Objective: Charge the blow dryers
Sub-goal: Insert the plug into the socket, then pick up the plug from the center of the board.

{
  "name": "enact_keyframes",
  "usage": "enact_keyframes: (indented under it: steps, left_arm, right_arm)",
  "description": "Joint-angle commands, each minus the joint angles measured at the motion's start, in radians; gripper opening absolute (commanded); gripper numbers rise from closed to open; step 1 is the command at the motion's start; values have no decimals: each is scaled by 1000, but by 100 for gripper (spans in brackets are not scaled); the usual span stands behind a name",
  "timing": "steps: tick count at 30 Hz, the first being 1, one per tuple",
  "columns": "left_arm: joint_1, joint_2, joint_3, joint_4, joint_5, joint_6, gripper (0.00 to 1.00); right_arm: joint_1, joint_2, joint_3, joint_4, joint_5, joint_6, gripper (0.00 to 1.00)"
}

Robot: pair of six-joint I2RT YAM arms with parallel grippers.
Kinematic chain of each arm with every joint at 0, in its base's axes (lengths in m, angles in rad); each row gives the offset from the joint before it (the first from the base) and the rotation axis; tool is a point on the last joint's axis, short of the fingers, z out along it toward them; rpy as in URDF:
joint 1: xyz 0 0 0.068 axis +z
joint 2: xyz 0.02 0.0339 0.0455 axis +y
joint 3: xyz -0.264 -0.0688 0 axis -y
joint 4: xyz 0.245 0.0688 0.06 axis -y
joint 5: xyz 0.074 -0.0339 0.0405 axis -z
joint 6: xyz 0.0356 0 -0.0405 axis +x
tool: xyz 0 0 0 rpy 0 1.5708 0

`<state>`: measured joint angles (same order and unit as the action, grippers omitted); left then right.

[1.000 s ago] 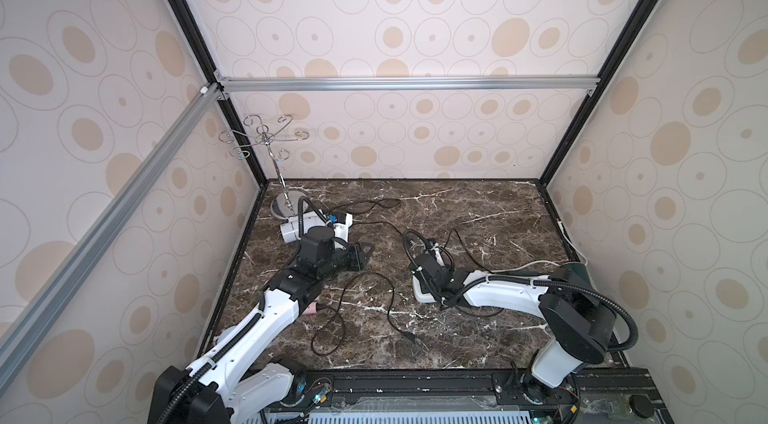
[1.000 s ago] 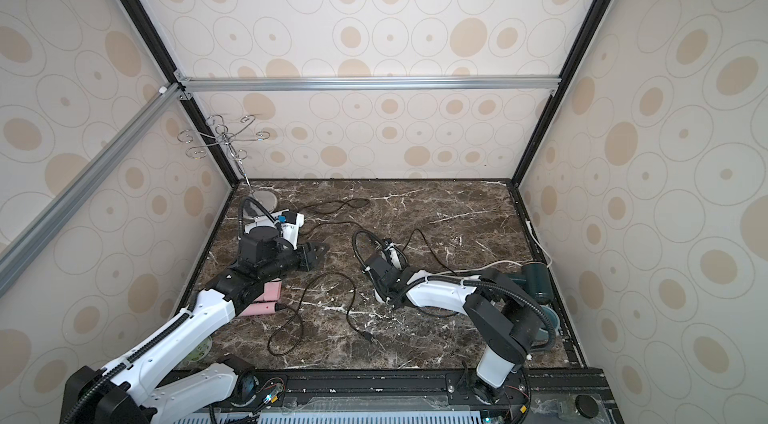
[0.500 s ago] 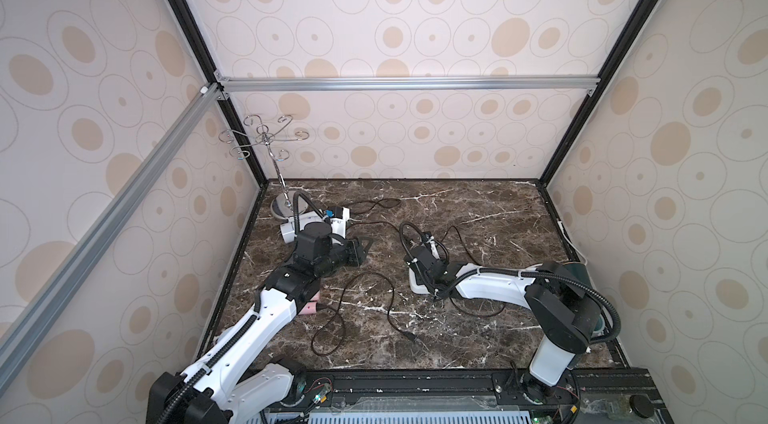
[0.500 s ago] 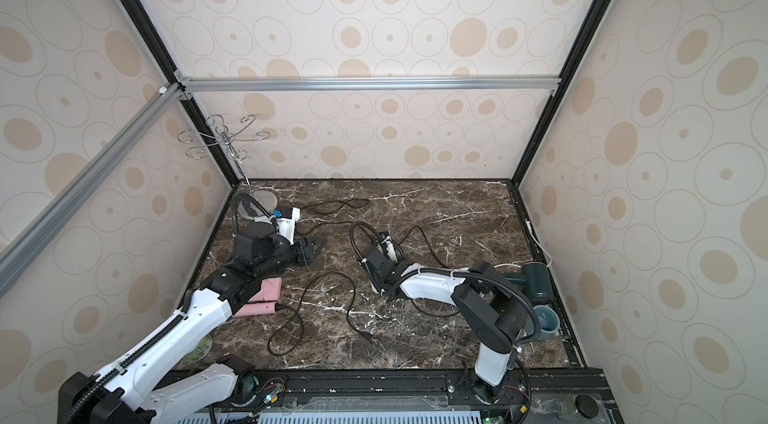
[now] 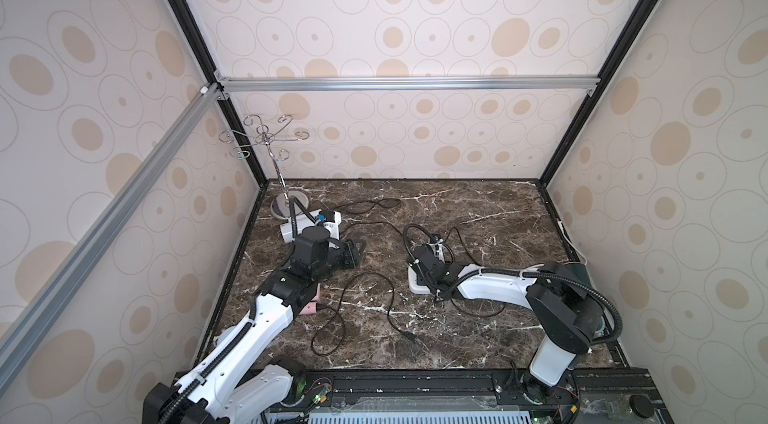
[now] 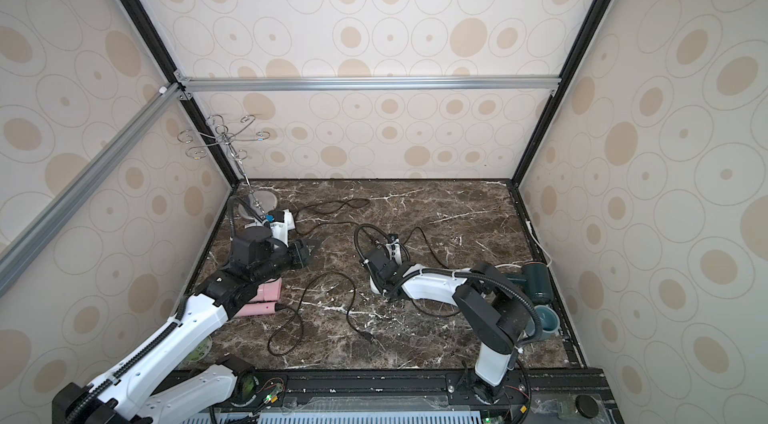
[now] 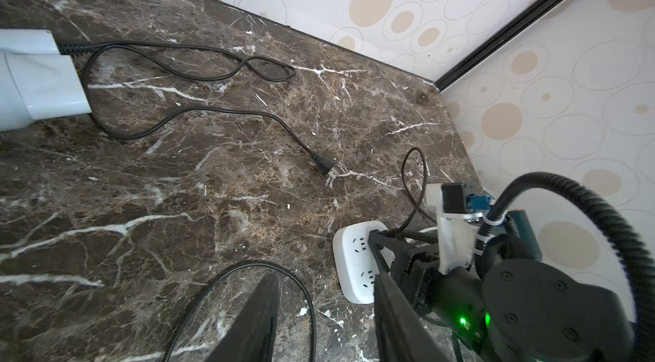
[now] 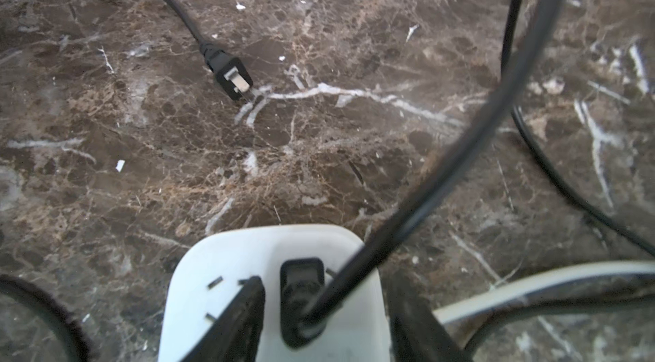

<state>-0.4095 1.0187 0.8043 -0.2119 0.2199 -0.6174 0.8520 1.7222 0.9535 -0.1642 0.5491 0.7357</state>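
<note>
Marble top (image 5: 457,210), near to far: we see pink dryer (image 6: 266,297) partly under the left arm (image 6: 199,318). Left gripper (image 7: 324,282) jaws apart, empty. Right gripper (image 8: 324,293) jaws apart, astride a plug (image 8: 301,293) seated in the power strip (image 8: 227,271). Green dryer (image 6: 538,280) by the right wall, white dryer (image 5: 309,229) far left.

The left arm (image 5: 270,316) hides most of the pink blow dryer (image 5: 309,309); the left wrist view's edge cuts off the white blow dryer (image 7: 39,83).
</note>
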Motion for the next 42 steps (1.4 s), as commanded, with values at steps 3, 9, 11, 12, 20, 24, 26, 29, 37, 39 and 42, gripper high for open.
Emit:
enact_keyframes:
  steps: [3,9,11,12,20,24,26,29,37,39,42]
  left_arm:
    - [8,80,144,-96,12,12,48]
    - [11,165,199,-89,28,40,49]
    - [12,201,231,-95,30,71,48]
    - [13,220,243,-91,35,80,47]
    - [16,316,238,-43,39,53,43]
    - [20,333,236,-49,49,61,43]
    - [27,326,246,-81,38,80,47]
    - [42,286,207,-72,15,84,53]
    - [61,258,66,74,64,26,55]
    - [61,238,9,113,64,-8,55]
    - [63,223,-9,109,60,-31,55]
  right_arm:
    - [7,-114,4,-98,-41,-40,63]
    - [6,-293,54,-259,-170,-203,58]
    - [0,-336,107,-318,-235,-273,57]
    - [-4,-345,143,-341,-277,-317,58]
    - [-50,-139,521,-535,-522,-548,55]
    - [-86,-7,656,-570,-551,-621,61]
    - [-118,82,757,-626,-568,-644,62]
    - [-181,202,894,-704,-655,-661,62]
    - [-273,464,1087,-746,-690,-782,67]
    - [-290,522,1126,-744,-701,-806,67]
    - [-296,602,1195,-766,-712,-825,63]
